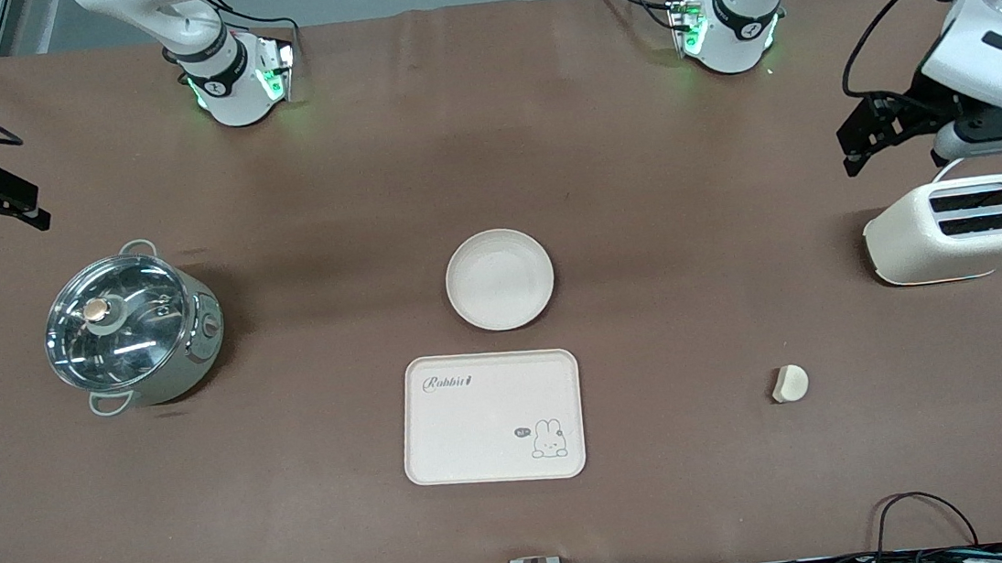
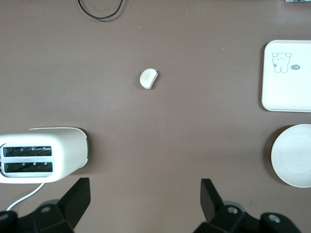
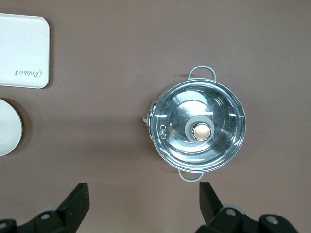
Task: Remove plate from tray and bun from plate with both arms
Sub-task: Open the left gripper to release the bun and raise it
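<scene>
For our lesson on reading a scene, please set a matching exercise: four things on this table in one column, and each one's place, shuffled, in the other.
Things:
1. plate
2. bun
3. pot
4. toaster

Places:
A. under the left tool
B. toward the right arm's end
C. beside the tray, farther from the front camera
D. nearer the front camera than the toaster

Pairs: 1-C, 2-D, 3-B, 4-A

Table (image 1: pixel 641 213): matt brown sheet covering, smooth, faintly creased. Pot (image 1: pixel 133 328): pale grey-green body, glossy see-through lid. Plate (image 1: pixel 500 279): matt cream, plastic-looking. Tray (image 1: pixel 492 417): same matt cream finish, printed. Toaster (image 1: pixel 962 228): smooth cream casing, slight sheen. Bun (image 1: pixel 789 383): pale, matt, dough-like.
</scene>
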You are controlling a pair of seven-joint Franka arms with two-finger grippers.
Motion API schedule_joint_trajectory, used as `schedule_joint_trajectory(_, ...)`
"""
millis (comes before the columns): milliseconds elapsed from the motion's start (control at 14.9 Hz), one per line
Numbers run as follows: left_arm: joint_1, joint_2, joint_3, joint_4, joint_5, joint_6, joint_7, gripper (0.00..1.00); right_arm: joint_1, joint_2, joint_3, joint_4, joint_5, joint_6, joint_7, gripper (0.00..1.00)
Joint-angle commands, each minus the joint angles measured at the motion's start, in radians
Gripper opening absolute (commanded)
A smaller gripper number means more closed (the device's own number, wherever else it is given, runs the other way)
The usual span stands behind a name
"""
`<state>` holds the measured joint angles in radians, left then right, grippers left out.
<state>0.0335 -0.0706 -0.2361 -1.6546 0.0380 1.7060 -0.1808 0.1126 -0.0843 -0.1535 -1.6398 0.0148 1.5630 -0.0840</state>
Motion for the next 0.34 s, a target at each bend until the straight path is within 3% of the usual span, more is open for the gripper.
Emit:
schedule_joint_trajectory(0,0.003,-0.048,-0.006,-0.082,-0.018,0.047,0.010,1.00,-0.011,-0.011,0.003,0.002,-0.001,0.000,-0.002,1.00)
schedule_joint_trajectory(268,0.011,-0.029,-0.005,-0.044,-0.044,0.031,0.020,1.00,-0.013,-0.012,0.002,0.002,0.001,-0.006,0.001,1.00)
